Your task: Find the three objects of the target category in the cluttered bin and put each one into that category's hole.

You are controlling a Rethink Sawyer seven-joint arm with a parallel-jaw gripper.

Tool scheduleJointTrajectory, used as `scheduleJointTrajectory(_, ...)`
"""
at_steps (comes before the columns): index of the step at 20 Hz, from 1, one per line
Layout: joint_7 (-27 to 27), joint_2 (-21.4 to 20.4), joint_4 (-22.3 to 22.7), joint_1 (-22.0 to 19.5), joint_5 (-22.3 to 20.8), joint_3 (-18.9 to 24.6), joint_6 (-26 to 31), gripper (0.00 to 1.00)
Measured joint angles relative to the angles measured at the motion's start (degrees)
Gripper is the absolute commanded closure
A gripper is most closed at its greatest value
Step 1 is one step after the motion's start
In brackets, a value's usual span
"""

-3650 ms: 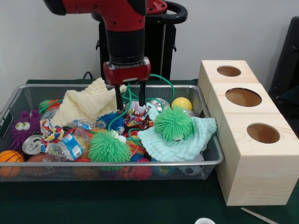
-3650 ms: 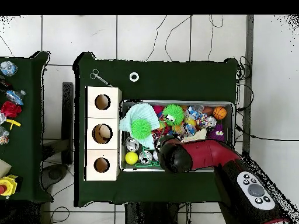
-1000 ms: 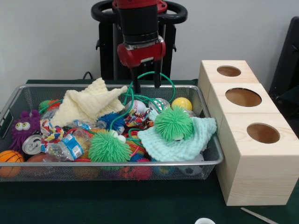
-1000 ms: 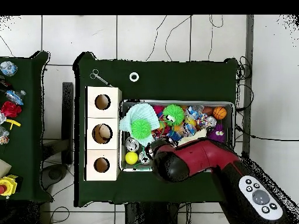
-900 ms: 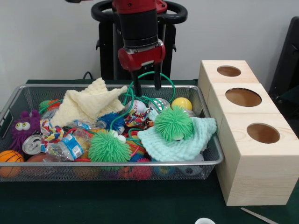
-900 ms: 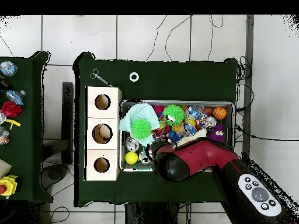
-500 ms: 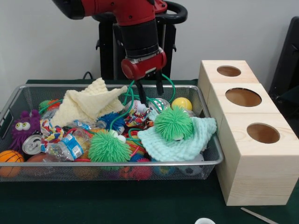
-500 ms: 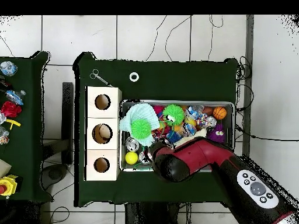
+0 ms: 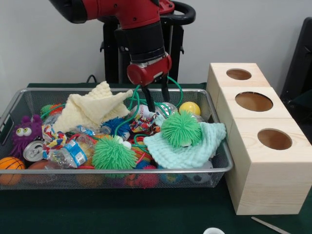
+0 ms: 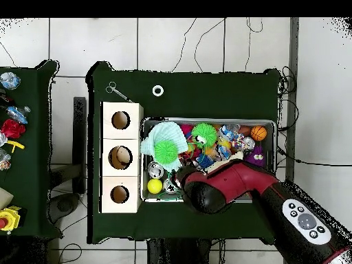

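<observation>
A wire bin (image 9: pixel 14 101) holds a jumble of toys, cloths and cans. My gripper (image 9: pixel 158 101) hangs open and empty over the bin's back part, tilted. Its tips are just above a silver can (image 9: pixel 168 108) and a small baseball (image 9: pixel 142 112), amid a green cord (image 9: pixel 174 84). A yellow ball (image 9: pixel 189 107) lies to the right of them. Two green fuzzy balls (image 9: pixel 181 129) (image 9: pixel 113 153) sit near the front, one on a mint cloth (image 9: pixel 195 148). A wooden box (image 9: pixel 263 168) with three round holes stands right of the bin. In the overhead view the arm (image 10: pixel 206 191) hides the gripper.
A yellow cloth (image 9: pixel 90 108), purple monster toy (image 9: pixel 24 130), crushed can (image 9: pixel 33 151), plastic bottle (image 9: pixel 68 156) and orange basketball (image 9: pixel 9 165) fill the bin's left side. Scissors (image 10: pixel 117 91) and a white ring (image 10: pixel 158 90) lie on the green table in front of the box.
The gripper rose out of the clutter, shifted toward the box side, then came down a little and tilted. It has stayed open and empty throughout.
</observation>
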Motion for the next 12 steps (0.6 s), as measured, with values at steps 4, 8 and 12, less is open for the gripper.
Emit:
scheduleJointTrajectory(4, -4.32, 0.01, -1.28, -1.37, -0.10, 0.92, 0.01, 0.00)
scheduleJointTrajectory(8, -6.91, 0.06, -2.44, -2.07, -0.11, 1.07, 0.00, 0.00)
scheduleJointTrajectory(12, -8.59, 1.01, -3.93, -2.27, -0.12, 1.07, 0.00, 0.00)
